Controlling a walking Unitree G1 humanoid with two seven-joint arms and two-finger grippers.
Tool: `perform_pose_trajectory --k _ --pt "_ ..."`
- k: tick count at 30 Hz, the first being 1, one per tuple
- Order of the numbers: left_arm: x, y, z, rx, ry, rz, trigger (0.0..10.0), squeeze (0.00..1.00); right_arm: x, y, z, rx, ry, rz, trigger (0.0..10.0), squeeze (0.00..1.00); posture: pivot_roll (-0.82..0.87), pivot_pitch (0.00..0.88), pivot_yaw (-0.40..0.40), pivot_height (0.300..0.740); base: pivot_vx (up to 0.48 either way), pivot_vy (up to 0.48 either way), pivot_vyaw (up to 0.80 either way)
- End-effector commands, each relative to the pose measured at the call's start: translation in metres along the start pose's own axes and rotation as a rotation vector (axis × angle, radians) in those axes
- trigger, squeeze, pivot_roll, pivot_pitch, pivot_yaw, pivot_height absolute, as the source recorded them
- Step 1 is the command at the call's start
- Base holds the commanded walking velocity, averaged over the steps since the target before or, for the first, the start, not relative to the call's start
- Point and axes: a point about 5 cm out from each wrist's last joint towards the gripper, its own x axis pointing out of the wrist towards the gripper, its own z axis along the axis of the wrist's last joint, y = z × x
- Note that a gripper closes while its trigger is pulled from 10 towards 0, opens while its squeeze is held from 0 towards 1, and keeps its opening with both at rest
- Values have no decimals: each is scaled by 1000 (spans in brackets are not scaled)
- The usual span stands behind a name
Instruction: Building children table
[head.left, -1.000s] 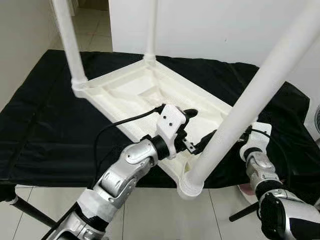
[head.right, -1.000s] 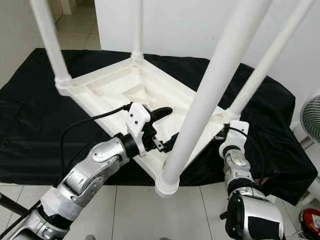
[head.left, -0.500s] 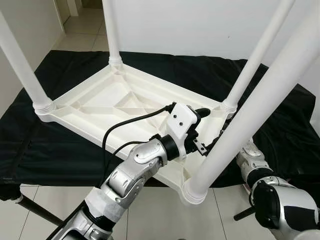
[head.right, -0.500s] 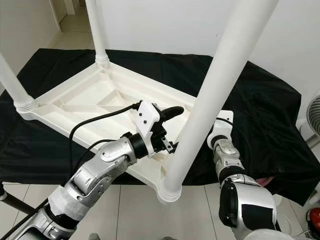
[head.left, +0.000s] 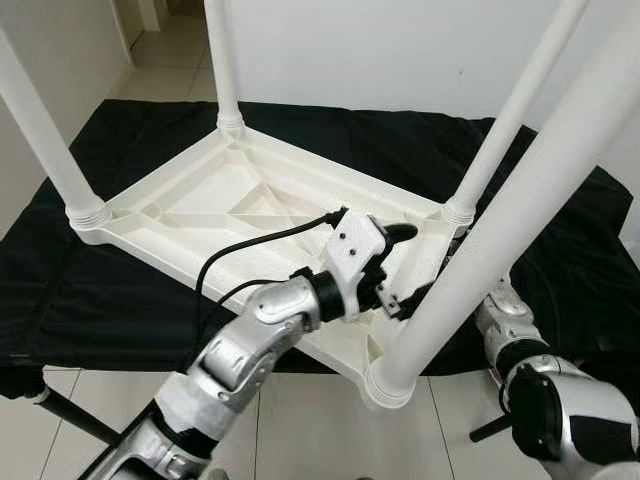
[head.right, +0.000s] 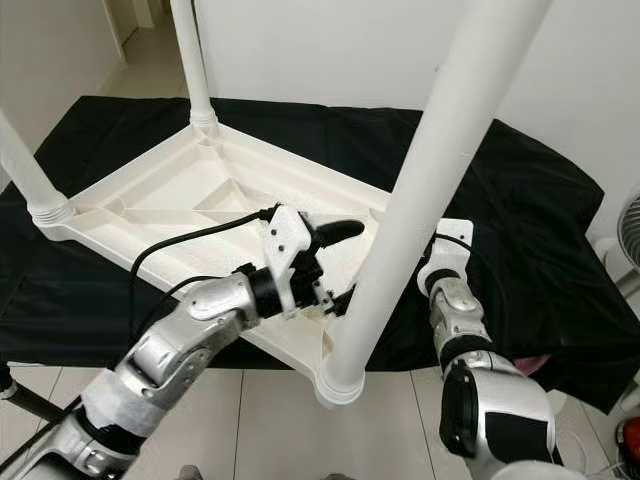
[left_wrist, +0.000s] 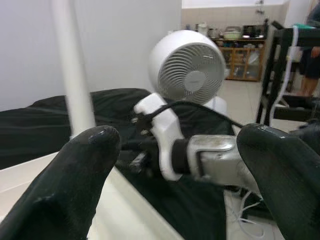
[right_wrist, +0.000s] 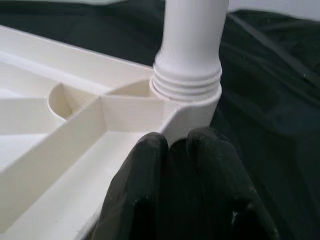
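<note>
Four white legs rise from upturned table (head.left: 210, 205); left gripper (left_wrist: 175, 165) spread, right gripper (right_wrist: 175, 150) pinched together.

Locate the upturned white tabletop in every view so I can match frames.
Left eye view: upturned tabletop centre-left, lying on the black cloth.
Right eye view: same place, centre-left.
Left wrist view: a white edge close to the camera, in front of the cloth.
Right wrist view: its ribbed underside close up, with a leg socket.
Shared landmark: the black cloth.
</note>
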Motion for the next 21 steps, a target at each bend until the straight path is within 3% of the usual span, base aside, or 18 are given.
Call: perform_pose_trajectory --k 1,7,8,9,10,11,12,13,18,19,21 --pt "-3 4 -1 -7 10 -16 10000 0 -2 0 1 29 -35 -6 10000 0 9 14 -32 740 0 0 0" --pt "-15 17 -1 -31 -1 27 10000 0 -9 12 -2 74 -107 6 10000 0 -4 0 -38 740 0 0 0" --pt "-19 19 -1 -35 -4 36 10000 71 -12 16 -2 79 -121 15 10000 0 -17 0 -40 740 0 0 0" --pt "-19 19 -1 -35 -4 36 10000 71 -12 16 -2 79 -121 15 10000 0 -17 0 -40 740 0 0 0" --pt "-23 22 -2 -27 -1 52 10000 302 -14 20 -3 89 -132 22 10000 0 -22 0 -39 740 0 0 0" --pt "-34 24 -5 -14 19 55 10000 1000 -19 25 -6 98 -144 38 10000 0 -25 0 -38 740 0 0 0" --pt "-49 25 -8 -17 44 51 10000 1000 -26 29 -9 99 -157 59 10000 0 -27 0 -40 740 0 0 0" --pt "-55 25 -9 -20 47 49 10000 1000 -29 30 -10 85 -162 70 10000 0 -27 0 -40 740 0 0 0" --pt "-66 24 -9 -21 57 69 10000 1000 -38 28 -12 81 -168 94 10000 0 -29 0 -38 740 0 0 0" --pt "-70 23 -10 -24 62 78 10000 1000 -41 25 -13 91 -167 97 10000 286 -31 0 -39 740 0 0 0" --pt "-72 22 -10 -26 65 83 10000 1000 -43 24 -14 99 -167 99 10000 286 -31 0 -39 740 0 0 0"
